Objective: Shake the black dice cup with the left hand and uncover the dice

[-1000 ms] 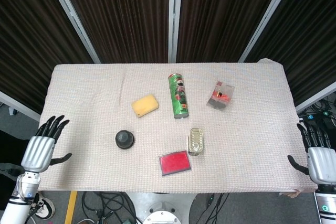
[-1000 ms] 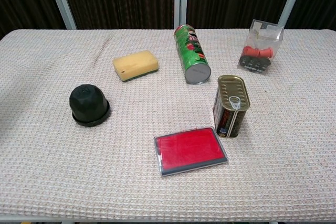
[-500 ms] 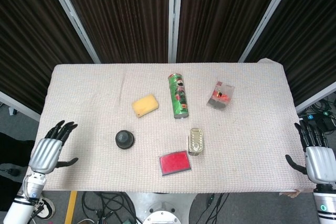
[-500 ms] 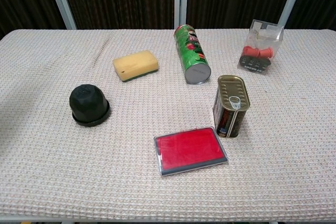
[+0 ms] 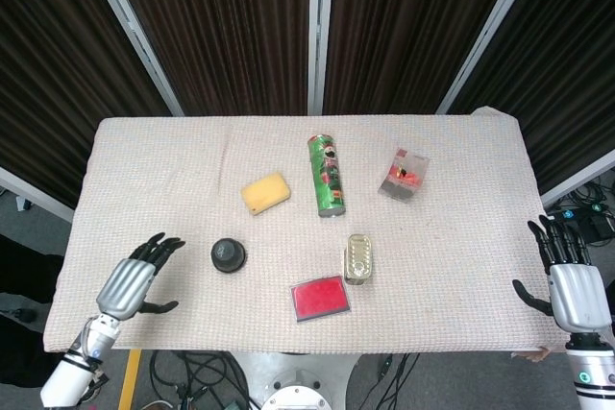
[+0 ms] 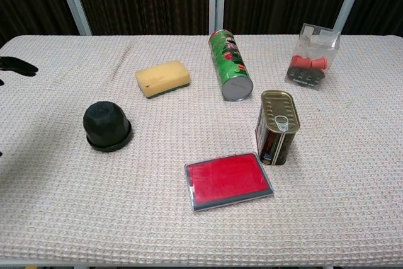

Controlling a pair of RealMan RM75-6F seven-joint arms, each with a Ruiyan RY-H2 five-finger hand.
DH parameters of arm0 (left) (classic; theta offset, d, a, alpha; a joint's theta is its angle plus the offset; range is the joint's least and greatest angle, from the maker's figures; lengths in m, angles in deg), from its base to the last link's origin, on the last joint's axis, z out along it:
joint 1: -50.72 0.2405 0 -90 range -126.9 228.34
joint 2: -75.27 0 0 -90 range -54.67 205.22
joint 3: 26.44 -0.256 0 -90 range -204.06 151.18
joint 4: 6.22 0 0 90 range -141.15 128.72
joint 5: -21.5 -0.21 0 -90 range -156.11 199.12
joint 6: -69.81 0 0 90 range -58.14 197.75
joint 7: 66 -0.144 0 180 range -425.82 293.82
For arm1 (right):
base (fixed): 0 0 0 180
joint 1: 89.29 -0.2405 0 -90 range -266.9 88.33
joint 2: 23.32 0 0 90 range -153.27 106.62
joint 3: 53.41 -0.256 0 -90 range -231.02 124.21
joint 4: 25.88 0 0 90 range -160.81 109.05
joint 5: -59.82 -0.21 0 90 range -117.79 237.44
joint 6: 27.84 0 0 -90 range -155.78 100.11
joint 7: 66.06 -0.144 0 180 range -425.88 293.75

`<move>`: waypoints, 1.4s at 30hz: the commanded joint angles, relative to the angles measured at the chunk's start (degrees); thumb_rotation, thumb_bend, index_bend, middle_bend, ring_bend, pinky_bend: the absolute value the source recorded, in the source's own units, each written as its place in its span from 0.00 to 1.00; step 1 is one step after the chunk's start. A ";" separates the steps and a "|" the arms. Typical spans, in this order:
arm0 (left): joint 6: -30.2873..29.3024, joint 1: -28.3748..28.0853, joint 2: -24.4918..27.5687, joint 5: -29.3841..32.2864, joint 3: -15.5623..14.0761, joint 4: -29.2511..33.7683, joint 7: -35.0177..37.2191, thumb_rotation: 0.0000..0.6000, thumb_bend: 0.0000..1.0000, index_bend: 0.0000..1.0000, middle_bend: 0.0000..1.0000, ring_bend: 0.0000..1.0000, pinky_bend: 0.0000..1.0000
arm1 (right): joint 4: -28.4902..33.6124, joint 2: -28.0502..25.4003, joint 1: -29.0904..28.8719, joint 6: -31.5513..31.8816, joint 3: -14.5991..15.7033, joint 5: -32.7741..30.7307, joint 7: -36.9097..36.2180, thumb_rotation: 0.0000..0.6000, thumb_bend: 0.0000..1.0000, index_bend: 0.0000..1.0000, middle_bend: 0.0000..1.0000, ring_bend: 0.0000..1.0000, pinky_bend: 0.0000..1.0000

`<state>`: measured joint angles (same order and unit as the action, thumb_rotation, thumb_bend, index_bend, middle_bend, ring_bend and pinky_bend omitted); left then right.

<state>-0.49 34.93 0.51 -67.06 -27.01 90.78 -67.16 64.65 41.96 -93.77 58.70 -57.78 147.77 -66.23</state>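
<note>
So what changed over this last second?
The left robot hand moved in over the table edge toward the black dice cup, fingers apart, holding nothing. The right robot hand shifted only slightly at its edge. The cup and everything else on the table stayed put.

Six things lay on the desk (image 5: 144,160), one of each kind.

There was one black dice cup (image 5: 228,255) at the near left, one yellow sponge (image 5: 265,192) behind it, one green tube can (image 5: 327,176) lying at the far middle, one clear packet (image 5: 404,175) with red pieces at the far right, one tin can (image 5: 358,259) near the middle, and one red flat case (image 5: 319,298) nearest the front edge.
</note>
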 commanded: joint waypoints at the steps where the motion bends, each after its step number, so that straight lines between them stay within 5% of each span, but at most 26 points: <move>1: 2.39 -1.71 -2.15 1.73 1.14 -0.69 0.65 1.00 0.02 0.10 0.10 0.01 0.16 | 1.08 -0.34 -0.28 0.25 -0.31 0.30 0.77 1.00 0.13 0.00 0.00 0.00 0.00; 13: 11.65 -8.52 -8.39 10.78 5.99 -4.54 -2.50 1.00 0.02 0.10 0.10 0.01 0.16 | 1.66 0.37 -1.02 -1.55 0.30 0.00 2.94 1.00 0.13 0.00 0.00 0.00 0.00; 42: 18.69 -16.15 -16.84 18.81 7.96 -13.65 -3.48 1.00 0.03 0.10 0.13 0.01 0.16 | -0.13 0.85 -1.36 -2.48 0.54 -0.96 1.92 1.00 0.13 0.00 0.00 0.00 0.00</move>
<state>18.35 19.04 -15.87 -48.55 -19.10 77.62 -70.32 64.52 42.82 -95.13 56.23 -57.24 146.81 -64.31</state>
